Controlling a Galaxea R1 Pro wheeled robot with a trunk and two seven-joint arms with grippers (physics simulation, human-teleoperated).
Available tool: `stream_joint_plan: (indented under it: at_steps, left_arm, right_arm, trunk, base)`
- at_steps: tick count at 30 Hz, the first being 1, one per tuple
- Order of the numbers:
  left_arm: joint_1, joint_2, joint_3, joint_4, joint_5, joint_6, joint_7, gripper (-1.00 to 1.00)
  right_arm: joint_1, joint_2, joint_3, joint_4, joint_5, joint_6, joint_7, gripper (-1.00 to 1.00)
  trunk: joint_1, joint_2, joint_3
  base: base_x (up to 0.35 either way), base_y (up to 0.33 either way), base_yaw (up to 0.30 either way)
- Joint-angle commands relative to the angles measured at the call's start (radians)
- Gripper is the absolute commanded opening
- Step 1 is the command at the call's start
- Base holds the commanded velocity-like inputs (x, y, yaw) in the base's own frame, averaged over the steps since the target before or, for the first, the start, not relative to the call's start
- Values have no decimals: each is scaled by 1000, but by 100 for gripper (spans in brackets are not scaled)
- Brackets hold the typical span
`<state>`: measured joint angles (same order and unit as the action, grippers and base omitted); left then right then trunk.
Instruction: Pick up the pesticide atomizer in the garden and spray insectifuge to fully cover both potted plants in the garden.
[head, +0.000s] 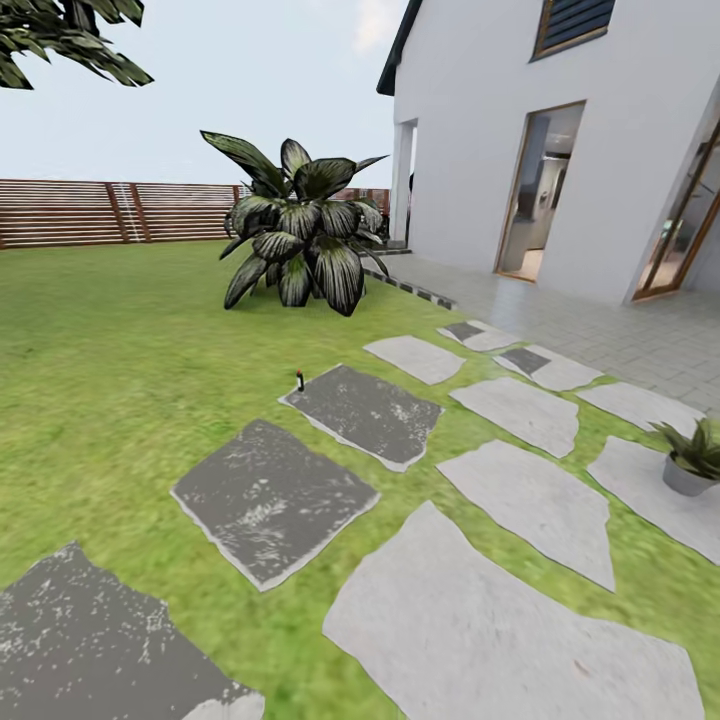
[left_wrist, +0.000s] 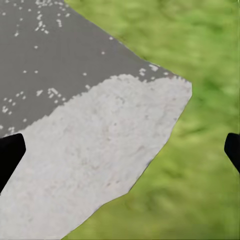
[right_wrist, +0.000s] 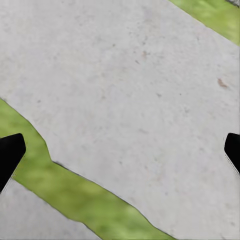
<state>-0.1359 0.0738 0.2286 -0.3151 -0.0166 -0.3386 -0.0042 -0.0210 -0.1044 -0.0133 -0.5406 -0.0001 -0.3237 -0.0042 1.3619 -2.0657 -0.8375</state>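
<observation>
The pesticide atomizer (head: 299, 380), a tiny dark bottle with a red top, stands upright on the grass at the left corner of a dark stepping stone (head: 365, 412) in the middle of the head view. One potted plant (head: 691, 456), green pointed leaves in a grey pot, sits on a pale stone at the right edge. My left gripper (left_wrist: 120, 152) is open over a stone's edge and grass, nothing between its fingers. My right gripper (right_wrist: 120, 152) is open above a pale stone (right_wrist: 135, 95) with a strip of grass.
A big striped dark-leaved shrub (head: 300, 230) stands on the lawn behind the atomizer. A brown slatted fence (head: 110, 212) closes the back left. The white house (head: 560, 130) with glass doors and a tiled terrace (head: 620, 335) lies at the right. Stepping stones cross the lawn (head: 100, 340).
</observation>
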Motion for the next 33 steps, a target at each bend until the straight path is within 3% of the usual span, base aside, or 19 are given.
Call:
stream_joint_plan:
  at_steps: [1,33]
  left_arm:
    - [-1,0,3,1,-2,-3,0,100]
    - [-1,0,5,4,-2,-3,0,100]
  right_arm:
    - [0,0,-1,1,0,-3,0,100]
    - [0,0,-1,1,1,-3,1,100]
  trunk:
    - [0,0,-1]
    - [0,0,-1]
  base:
    - [339,0,0]
    - [339,0,0]
